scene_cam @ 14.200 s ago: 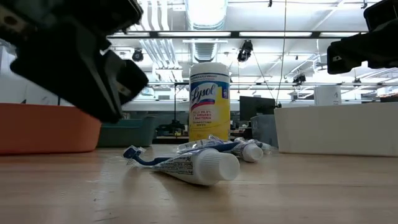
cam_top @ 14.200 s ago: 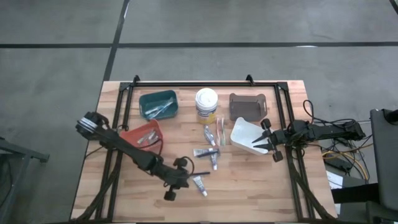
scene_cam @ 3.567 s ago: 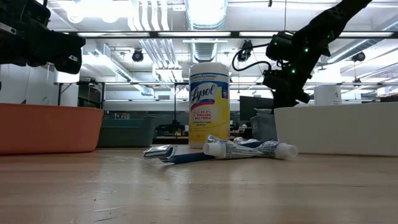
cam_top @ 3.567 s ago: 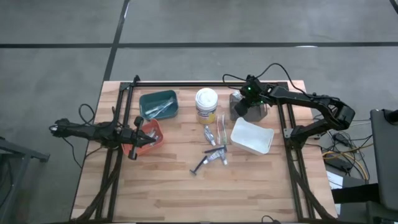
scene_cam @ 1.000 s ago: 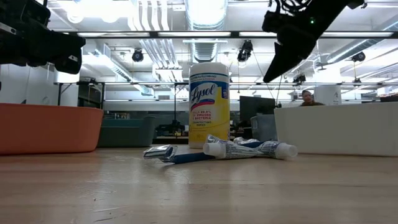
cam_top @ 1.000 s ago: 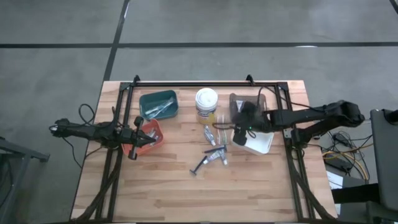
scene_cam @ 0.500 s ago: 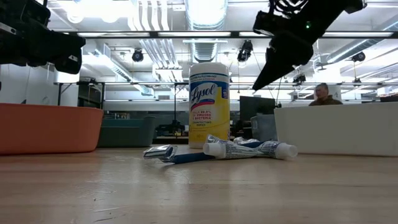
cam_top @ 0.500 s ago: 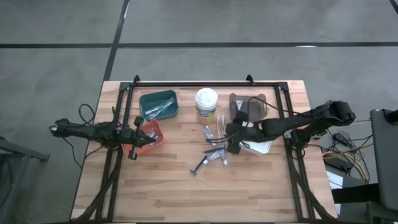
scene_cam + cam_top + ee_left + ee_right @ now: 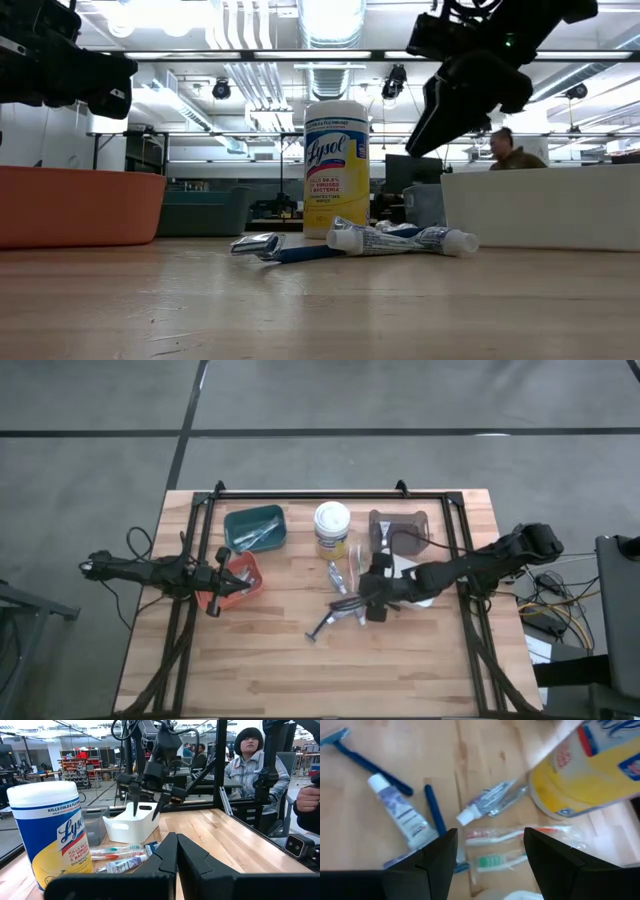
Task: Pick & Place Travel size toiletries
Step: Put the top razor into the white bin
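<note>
The toiletries lie loose on the table in front of the tub: three white tubes [image 9: 400,815] [image 9: 490,800], wrapped toothbrushes [image 9: 520,837] and two blue razors [image 9: 365,762]. From above they form a small pile [image 9: 340,605]. My right gripper [image 9: 490,865] is open and empty, hovering above the pile's right side [image 9: 366,603], high over it in the low view [image 9: 425,130]. My left gripper [image 9: 220,585] is shut and empty, waiting level by the orange bin [image 9: 235,575].
A white tub with a yellow label [image 9: 332,525] stands just behind the pile. A teal bin [image 9: 255,528] and a brown bin [image 9: 398,528] sit at the back. The white bin [image 9: 425,598] lies partly under my right arm. People show beyond the table's right side [image 9: 250,755].
My right gripper has moved from above the white bin toward the table's left and near edges, coming over the toiletry pile, still open. Some of the toiletries have moved from where they were.
</note>
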Available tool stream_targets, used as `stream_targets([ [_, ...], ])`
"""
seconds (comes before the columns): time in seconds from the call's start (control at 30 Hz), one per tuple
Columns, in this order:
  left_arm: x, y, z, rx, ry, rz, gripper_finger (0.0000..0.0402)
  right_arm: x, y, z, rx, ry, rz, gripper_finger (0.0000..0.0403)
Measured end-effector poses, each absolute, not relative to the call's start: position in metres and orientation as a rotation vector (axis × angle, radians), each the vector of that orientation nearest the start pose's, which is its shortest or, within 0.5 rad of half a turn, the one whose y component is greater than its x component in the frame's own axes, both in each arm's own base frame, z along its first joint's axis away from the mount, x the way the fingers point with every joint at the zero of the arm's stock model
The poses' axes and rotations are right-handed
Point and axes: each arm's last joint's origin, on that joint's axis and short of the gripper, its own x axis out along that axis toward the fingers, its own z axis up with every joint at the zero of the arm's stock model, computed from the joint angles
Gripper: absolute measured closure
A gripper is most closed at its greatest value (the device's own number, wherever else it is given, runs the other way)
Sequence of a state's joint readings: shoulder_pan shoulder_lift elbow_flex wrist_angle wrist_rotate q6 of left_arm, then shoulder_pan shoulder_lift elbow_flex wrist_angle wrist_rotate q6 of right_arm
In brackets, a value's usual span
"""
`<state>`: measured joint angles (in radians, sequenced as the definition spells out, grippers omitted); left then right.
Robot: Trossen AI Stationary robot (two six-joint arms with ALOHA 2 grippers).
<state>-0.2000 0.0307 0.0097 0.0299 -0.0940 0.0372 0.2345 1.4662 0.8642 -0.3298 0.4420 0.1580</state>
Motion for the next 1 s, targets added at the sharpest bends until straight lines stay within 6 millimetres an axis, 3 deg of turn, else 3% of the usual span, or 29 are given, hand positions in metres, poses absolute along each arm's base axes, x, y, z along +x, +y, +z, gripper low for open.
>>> stream_targets([
  [0.53,0.098,-0.017,0.167,0.036,-0.01,-0.106,0.0394,0.285,0.088,0.185,-0.095,0.878,-0.07,0.0179],
  [1.0,0.099,-0.017,0.166,0.038,0.007,-0.106,0.0394,0.293,0.11,0.137,-0.003,0.981,-0.094,0.0179],
])
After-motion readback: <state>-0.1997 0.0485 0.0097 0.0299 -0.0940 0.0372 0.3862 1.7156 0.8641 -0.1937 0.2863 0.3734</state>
